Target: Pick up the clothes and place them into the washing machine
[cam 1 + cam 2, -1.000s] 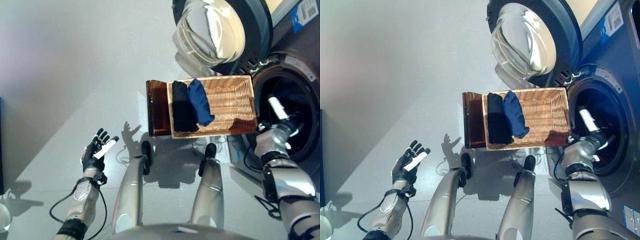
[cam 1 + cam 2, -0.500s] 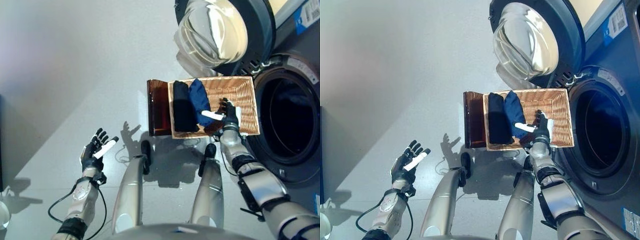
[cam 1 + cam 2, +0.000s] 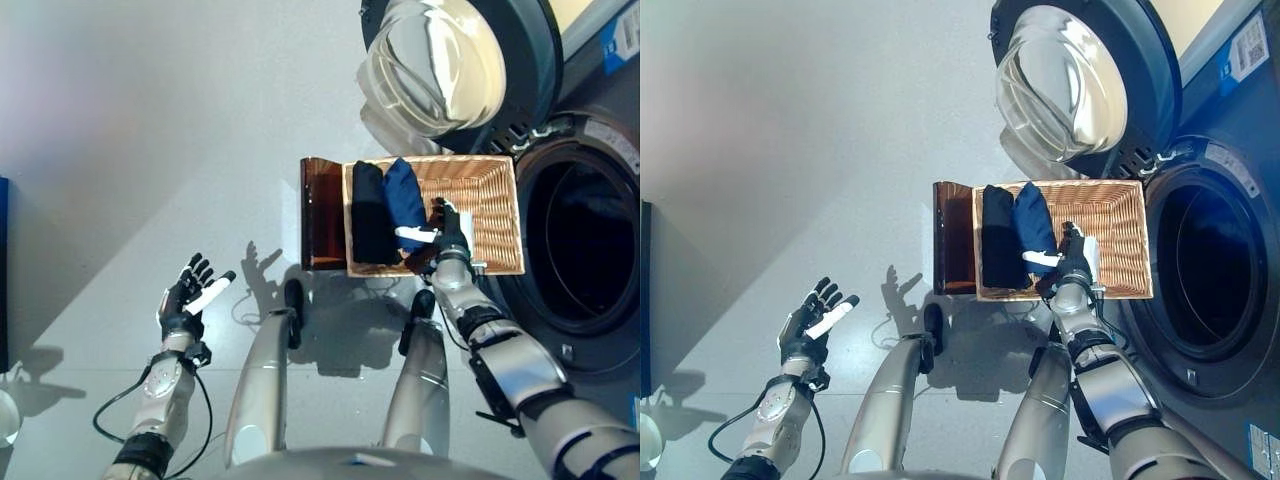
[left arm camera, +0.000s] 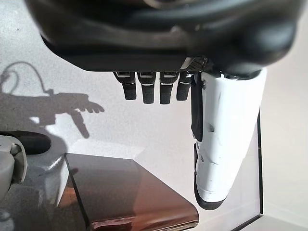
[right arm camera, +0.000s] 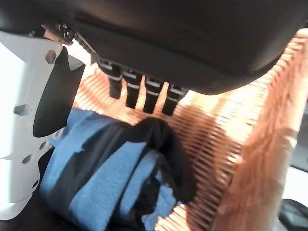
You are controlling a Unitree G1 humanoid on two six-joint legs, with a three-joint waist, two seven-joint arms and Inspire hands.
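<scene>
Your left hand [image 3: 187, 303] hangs idle out at the left above the grey floor [image 3: 120, 150], fingers spread and holding nothing. To its right, the wicker basket [image 3: 490, 215] sits with a brown stand [image 3: 322, 215] just beside its left end. In it, a black garment [image 3: 370, 213] and a blue garment [image 3: 405, 200] lie side by side, touching, each with its long axis running near to far. A second ago your right hand [image 3: 441, 232] was in the washing machine drum [image 3: 585, 240]; now it has come back over the basket, fingers straight and relaxed, just above the blue garment's near end with nothing gripped. You appear to be starting the next pickup. The machine door [image 3: 450, 60] stands open at the far right
</scene>
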